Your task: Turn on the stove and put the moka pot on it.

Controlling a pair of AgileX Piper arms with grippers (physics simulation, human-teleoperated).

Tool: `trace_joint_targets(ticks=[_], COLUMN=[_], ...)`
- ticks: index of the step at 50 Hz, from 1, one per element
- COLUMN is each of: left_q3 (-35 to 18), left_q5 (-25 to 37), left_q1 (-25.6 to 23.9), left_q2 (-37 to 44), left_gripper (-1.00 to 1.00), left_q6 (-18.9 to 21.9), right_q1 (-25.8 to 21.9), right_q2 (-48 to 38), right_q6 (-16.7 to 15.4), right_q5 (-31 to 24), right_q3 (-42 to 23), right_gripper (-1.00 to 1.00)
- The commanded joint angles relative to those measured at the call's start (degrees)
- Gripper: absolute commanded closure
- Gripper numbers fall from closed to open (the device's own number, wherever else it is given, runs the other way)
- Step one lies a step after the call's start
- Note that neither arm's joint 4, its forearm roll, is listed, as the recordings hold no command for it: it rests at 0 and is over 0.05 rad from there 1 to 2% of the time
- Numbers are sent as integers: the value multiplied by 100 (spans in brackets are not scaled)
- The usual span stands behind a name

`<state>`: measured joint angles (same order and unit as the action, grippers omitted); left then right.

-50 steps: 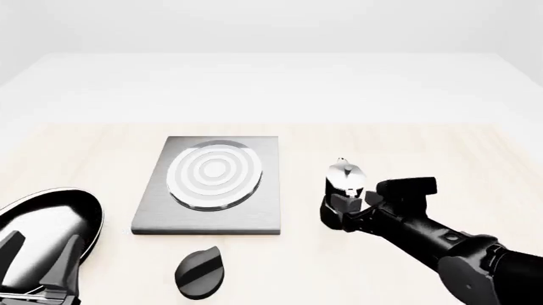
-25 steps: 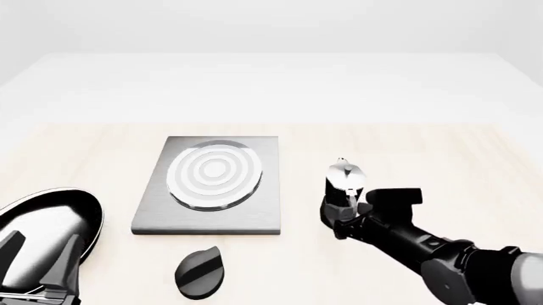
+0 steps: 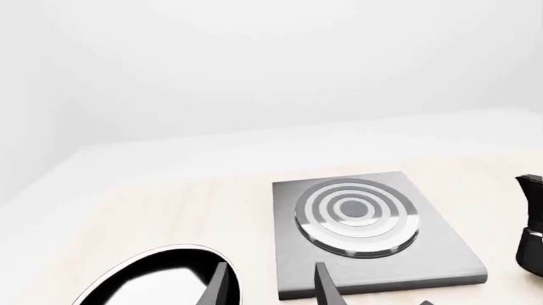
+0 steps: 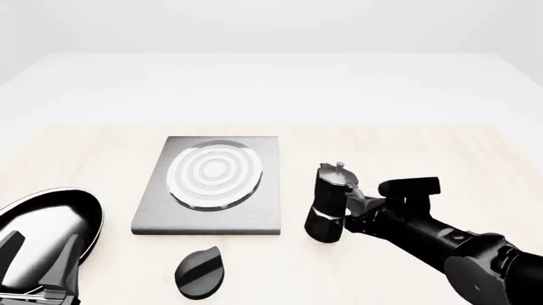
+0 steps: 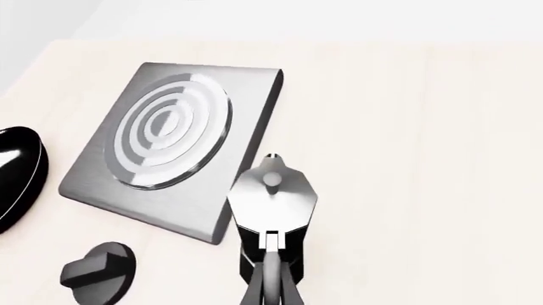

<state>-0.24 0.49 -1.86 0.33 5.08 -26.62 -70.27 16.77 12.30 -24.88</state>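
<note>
The stove [image 4: 254,213] is a flat grey slab with a silver ring burner [image 4: 213,175], left of centre. Its black oval knob [image 4: 200,272] lies in front of it. The moka pot [image 4: 329,203], black below and silver on top, is just right of the slab and leans slightly. My right gripper [image 4: 355,207] is shut on the pot's handle, and the right wrist view shows its fingers [image 5: 269,279] pinching the handle behind the pot [image 5: 271,197]. My left gripper [image 4: 38,262] is open and empty over the pan, its fingers [image 3: 222,289] apart.
A glossy black frying pan [image 4: 85,206] lies at the front left, under my left gripper, and also shows in the left wrist view [image 3: 152,270]. In the right wrist view the slab [image 5: 250,143], the knob [image 5: 98,276] and the pan's edge [image 5: 17,171] are in sight.
The moka pot has shifted left toward the slab and now leans. My right gripper has moved with it on the handle. The left arm, stove and knob have not moved.
</note>
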Motion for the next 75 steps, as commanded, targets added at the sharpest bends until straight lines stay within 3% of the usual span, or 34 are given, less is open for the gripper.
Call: trace_joint_targets(ticks=[1, 6, 17, 31, 54, 75], left_q3=[-7, -8, -7, -8, 6, 19], left_q5=[2, -1, -5, -8, -34, -1], left_q1=[-17, -22, -26, -14, 15, 44], left_q2=[-18, -21, -25, -22, -27, -8], left_gripper=[-100, -100, -100, -100, -100, -100], left_q6=[-1, -8, -15, -29, -1, 57], right_q1=[-31, -13, -472, -827, -975, -1250], right_q2=[1108, 1334, 1384, 961, -106, -1137], right_q6=[-345, -631, -1201, -1559, -1775, -1744], right_q5=[-1419, -1886, -2801, -3139, -2376, -1616], right_q3=[-546, -853, -1810, -2686, -3416, -4004], right_gripper=[100, 100, 100, 100, 100, 100])
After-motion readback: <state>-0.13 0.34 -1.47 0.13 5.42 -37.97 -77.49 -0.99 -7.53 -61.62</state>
